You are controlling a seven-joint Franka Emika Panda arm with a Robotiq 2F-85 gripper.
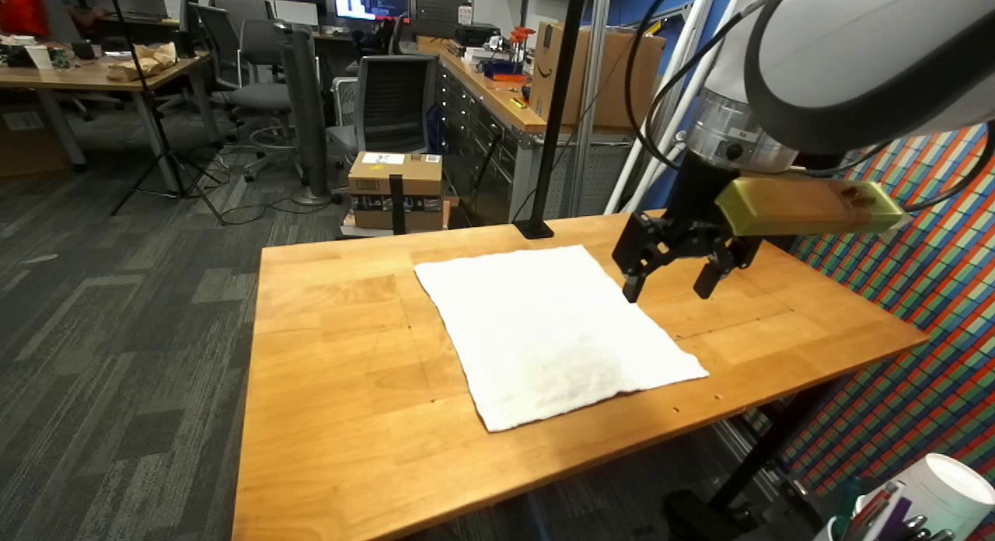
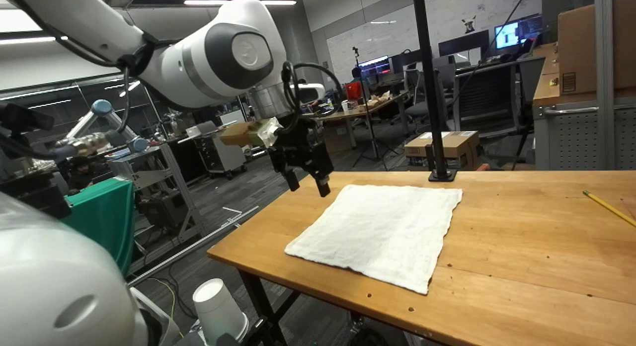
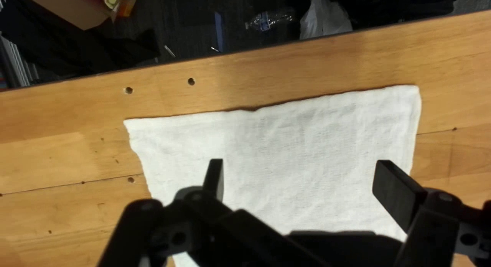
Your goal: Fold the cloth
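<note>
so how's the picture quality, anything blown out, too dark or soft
In an exterior view, the cloth washes out to nearly flat white over much of its area; in an exterior view, a ceiling light is blown out; in the wrist view, the cloth's weave shows, but the floor sinks to near black and the dark claw looks soft toward the bottom edge.

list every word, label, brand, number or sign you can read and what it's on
No word or number is readable.
Sign, no letters: curved arrow on the tall cardboard box.
Too small: white label and printed band on the low cardboard box.
Too small: whatever the lit monitor shows.
Blurred: blue-white label on the plastic bottle.
Too faint: round mark on the arm.
White cloth: no text visible.
</note>
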